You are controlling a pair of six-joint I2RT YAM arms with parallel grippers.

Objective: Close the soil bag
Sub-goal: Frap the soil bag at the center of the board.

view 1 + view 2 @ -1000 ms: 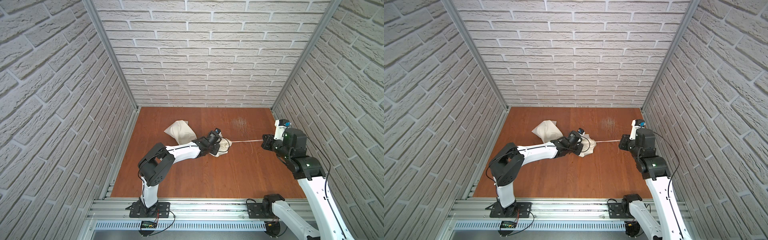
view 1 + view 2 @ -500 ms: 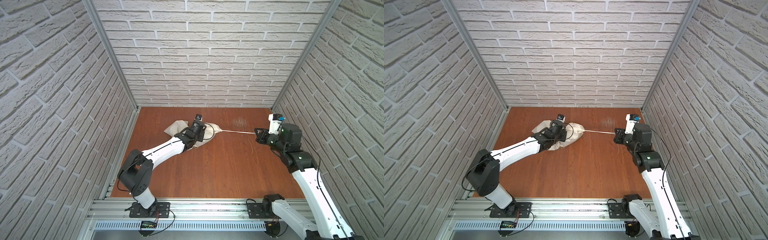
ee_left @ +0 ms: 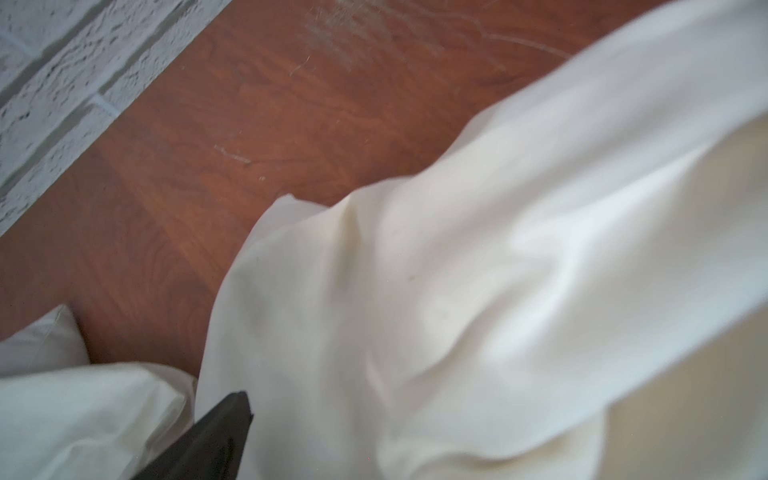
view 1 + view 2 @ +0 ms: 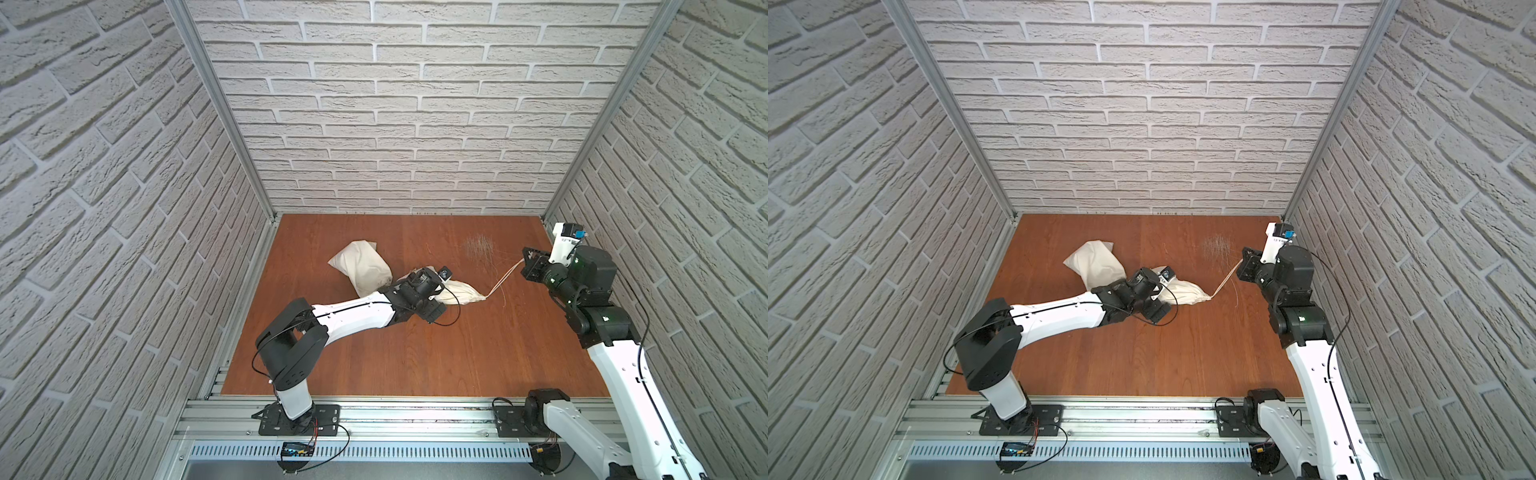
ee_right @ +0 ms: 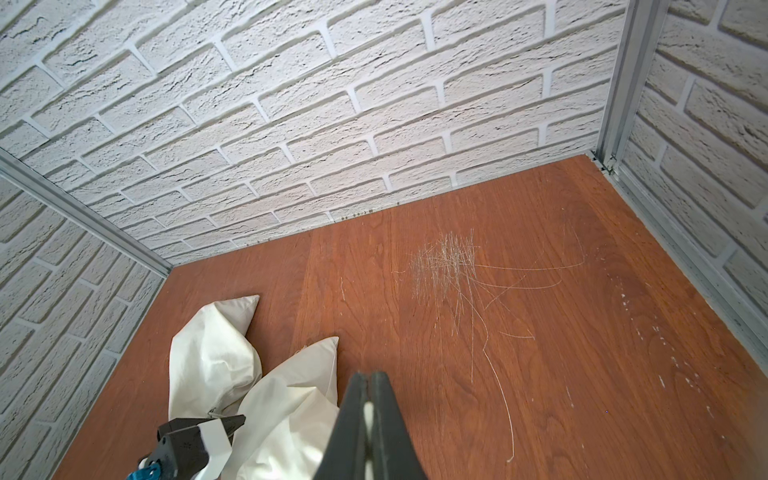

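We are seeing the soil bag (image 4: 361,268) lying left of centre on the tabletop (image 4: 415,357), its neck reaching the left hand (image 4: 435,296), whose fingers (image 3: 216,432) are standing apart (only one shows). Rightwards, the cord (image 4: 503,277) is stretching from the gathered mouth into the right hand (image 4: 525,260), which is clamping it.

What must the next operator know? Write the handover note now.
Left gripper: open, resting against the cream canvas drawstring soil bag, apparently not gripping it.
Right gripper: shut on the thin pale cord, which runs straight to the bag's mouth.
Bag: lies bent, mid-way across the brown wooden table.
Done: mouth gathered to a point.
Left: probably one more tug if any gap remains, then release the cord.
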